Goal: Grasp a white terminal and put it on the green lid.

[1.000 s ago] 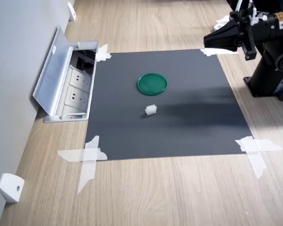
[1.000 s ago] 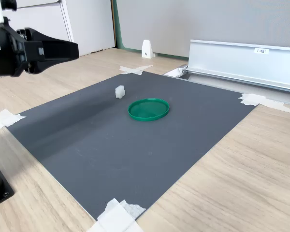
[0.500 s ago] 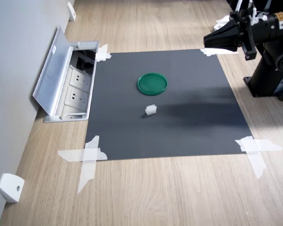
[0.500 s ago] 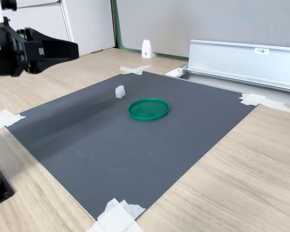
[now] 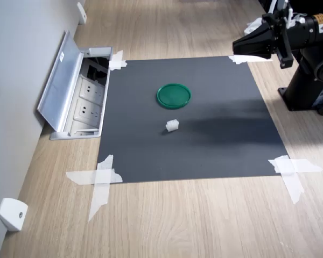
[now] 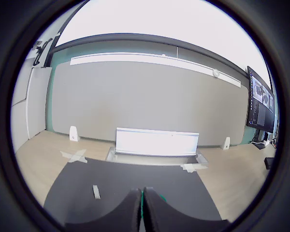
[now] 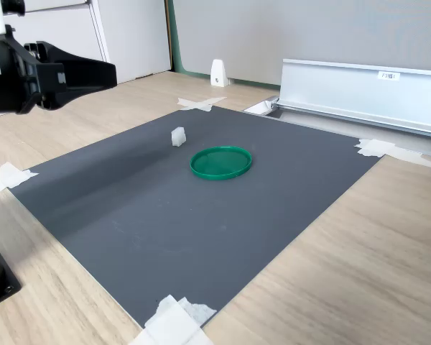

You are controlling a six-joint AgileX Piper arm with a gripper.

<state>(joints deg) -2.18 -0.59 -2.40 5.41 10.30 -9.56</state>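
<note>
No change is observed across the last second: the pincer [image 5: 236, 47] holds the same raised station over the far corner of the dark mat [image 5: 220, 150], its jaws pressed together and empty, as the wrist view confirms. The white terminal [image 5: 172, 126] stands untouched on the mat, just beside but apart from the green lid [image 5: 174, 95], which lies flat and bare. In my judgement the task has not begun; approach, opening and descent over the terminal all remain outstanding.
</note>
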